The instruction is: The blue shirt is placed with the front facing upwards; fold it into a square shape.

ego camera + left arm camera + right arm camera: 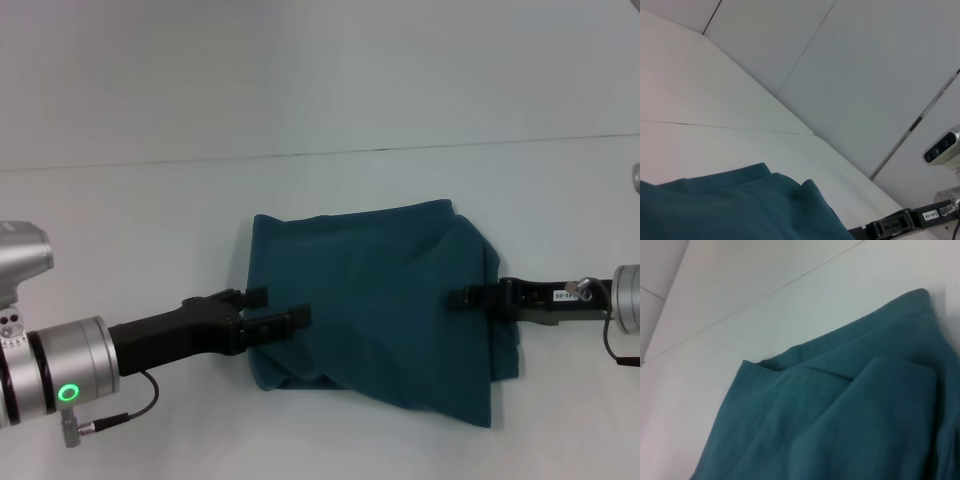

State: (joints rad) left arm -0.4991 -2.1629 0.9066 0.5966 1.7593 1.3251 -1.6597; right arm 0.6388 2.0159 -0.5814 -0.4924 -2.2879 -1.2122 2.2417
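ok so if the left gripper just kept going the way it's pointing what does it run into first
The blue shirt: the left gripper points across the table with open fingers already at the shirt's left edge. Going straight on, it would likely push into the folded cloth, though its height over the fabric is unclear.

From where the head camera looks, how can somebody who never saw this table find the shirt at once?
Look at the white table; the blue shirt lies folded near its middle, between the left gripper and the right gripper. It is the only cloth there, a dark teal, roughly square bundle with no lettering showing.
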